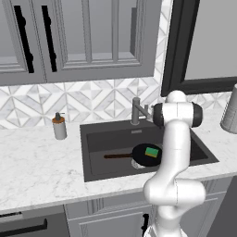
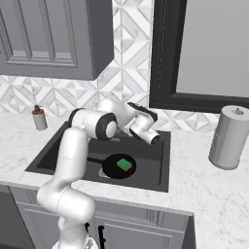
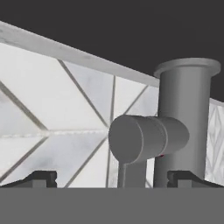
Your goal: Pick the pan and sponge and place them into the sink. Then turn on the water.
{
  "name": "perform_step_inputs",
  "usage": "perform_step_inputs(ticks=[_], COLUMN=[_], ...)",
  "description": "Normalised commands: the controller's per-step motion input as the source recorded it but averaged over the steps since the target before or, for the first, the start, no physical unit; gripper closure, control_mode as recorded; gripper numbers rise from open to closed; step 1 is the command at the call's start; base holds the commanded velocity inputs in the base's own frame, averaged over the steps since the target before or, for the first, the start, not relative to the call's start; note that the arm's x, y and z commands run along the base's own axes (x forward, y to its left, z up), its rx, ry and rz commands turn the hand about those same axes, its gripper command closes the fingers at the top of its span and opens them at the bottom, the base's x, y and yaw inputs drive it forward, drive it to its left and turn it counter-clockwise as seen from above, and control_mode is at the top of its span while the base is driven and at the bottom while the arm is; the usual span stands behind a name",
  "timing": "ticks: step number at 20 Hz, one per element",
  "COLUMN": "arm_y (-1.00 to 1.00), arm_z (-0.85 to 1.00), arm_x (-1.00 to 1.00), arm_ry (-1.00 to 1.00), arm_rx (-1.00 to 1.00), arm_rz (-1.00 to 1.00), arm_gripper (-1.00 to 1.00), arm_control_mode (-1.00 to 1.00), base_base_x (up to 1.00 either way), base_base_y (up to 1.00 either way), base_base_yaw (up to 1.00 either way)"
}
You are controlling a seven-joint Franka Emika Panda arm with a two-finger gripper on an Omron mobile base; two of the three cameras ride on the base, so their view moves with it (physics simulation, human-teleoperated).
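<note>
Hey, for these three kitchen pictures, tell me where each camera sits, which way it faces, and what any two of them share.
Left base view: behind the arm to its left, looking down at the dark grey sink basin; the white arm rises lower right.
Right base view: behind to its right, same sink; the arm rises lower left, open hand at the back wall.
Hand view: on the hand, facing the grey metal faucet up close; dark fingertips low.
Shared: both base views show the flat round black frying pan holding the green sponge.
</note>
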Motion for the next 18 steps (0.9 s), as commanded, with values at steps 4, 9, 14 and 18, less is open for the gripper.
perform_step_inputs(ticks=[4, 9, 14, 18], arm_y=[0.03, 0.0, 0.09, 0.25], arm_z=[0.0, 0.0, 0.0, 0.0], arm_x=[0.27, 0.32, 0.22, 0.08], arm_ry=[-0.01, -0.03, 0.0, 0.0], arm_rx=[0.0, 0.0, 0.0, 0.0], arm_rz=[0.02, 0.02, 0.02, 0.03], arm_gripper=[-1.0, -1.0, -1.0, -1.0], arm_control_mode=[-1.0, -1.0, -1.0, -1.0], base_base_x=[0.0, 0.0, 0.0, 0.0], base_base_y=[0.0, 0.0, 0.0, 0.0], base_base_yaw=[0.0, 0.0, 0.0, 0.0])
